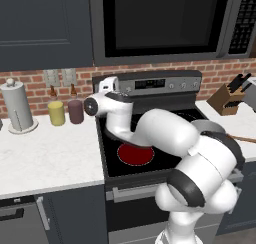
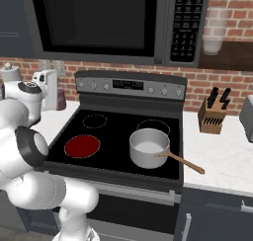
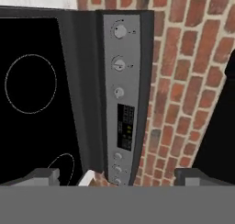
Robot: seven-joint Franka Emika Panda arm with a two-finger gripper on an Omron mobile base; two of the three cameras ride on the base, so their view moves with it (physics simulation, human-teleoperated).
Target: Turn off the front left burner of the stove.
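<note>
The white two-finger hand (image 1: 111,84) hangs above the back left corner of the black glass-top stove (image 2: 123,136), pointed at its steel back panel (image 3: 123,94); its dark fingertips (image 3: 43,176) stand wide apart with nothing between them. Straight ahead of the hand sits the row of small round knobs (image 3: 119,31) and the digital display (image 3: 126,132), none touched. The large round front left burner (image 2: 82,145) glows red, below and behind the hand toward the stove's front edge. Off to the far side from the hand, a steel saucepan with a wooden handle (image 2: 148,147) rests on the front right burner. Just beside the hand on the white counter (image 1: 45,158) stand a yellow jar (image 1: 56,112), a maroon jar (image 1: 76,111) and a paper towel roll (image 1: 18,108). A dark microwave (image 2: 104,22) hangs above.
</note>
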